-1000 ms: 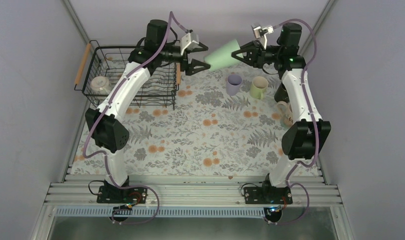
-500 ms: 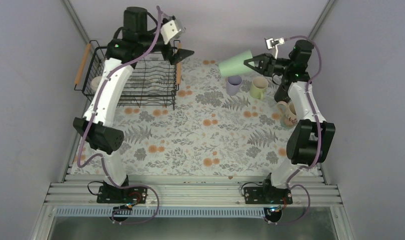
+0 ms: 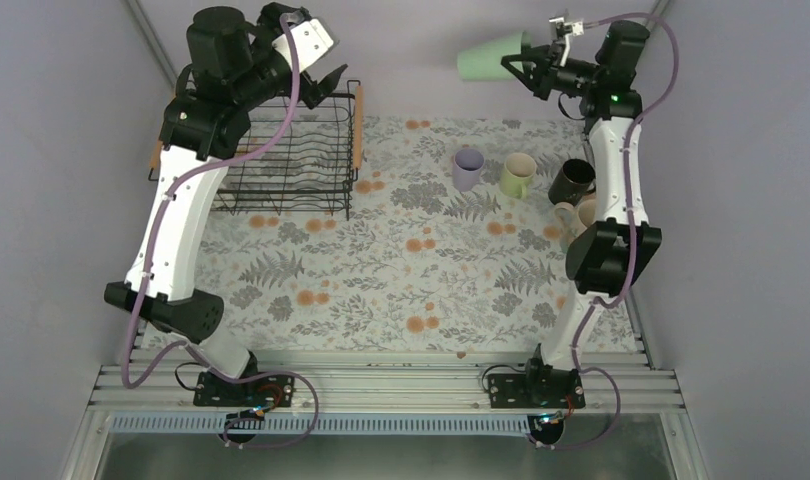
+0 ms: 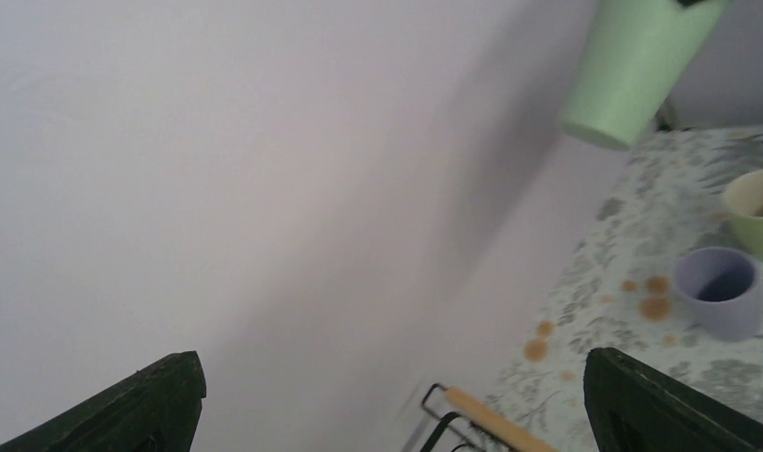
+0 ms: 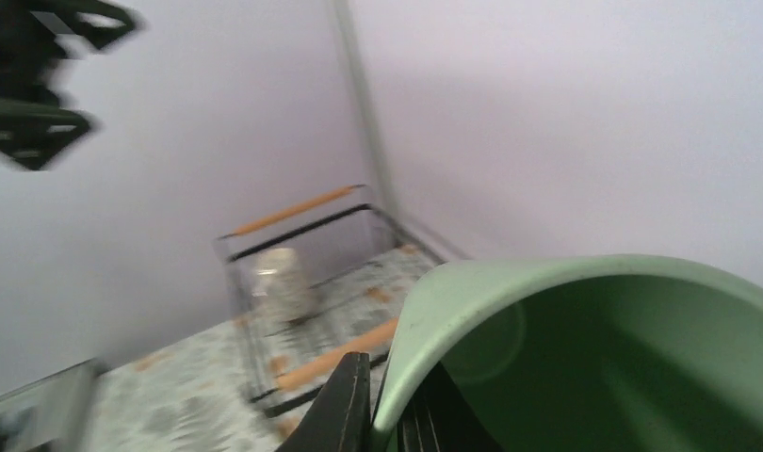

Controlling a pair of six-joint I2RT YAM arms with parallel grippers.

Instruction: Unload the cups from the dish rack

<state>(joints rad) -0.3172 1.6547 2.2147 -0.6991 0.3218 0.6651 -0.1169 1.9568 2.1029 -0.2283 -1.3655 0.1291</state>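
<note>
Right pincer, upper right of the top view, is clamped on the rim of the mint cup. The wrist view suggests one finger inside the lip and one outside. The cup lies on its side in the air, high above the far edge of the desk, mouth toward the arm.

Below it stand a lavender cup, a lime mug, a black cup and, at the right edge, a patterned cup.

The step appears to be setting the mint cup down among them. To do it well, the wrist should first roll the cup level, since a rim grip gives little hold against swing. It should then come down over bare cloth clear of the lavender cup, and let go only once the cup rests flat.

Left pincer, upper left, hangs spread and empty over the rack. The right wrist view shows one pale cup left in the rack, at centre left. The left arm hides that spot from above.
</note>
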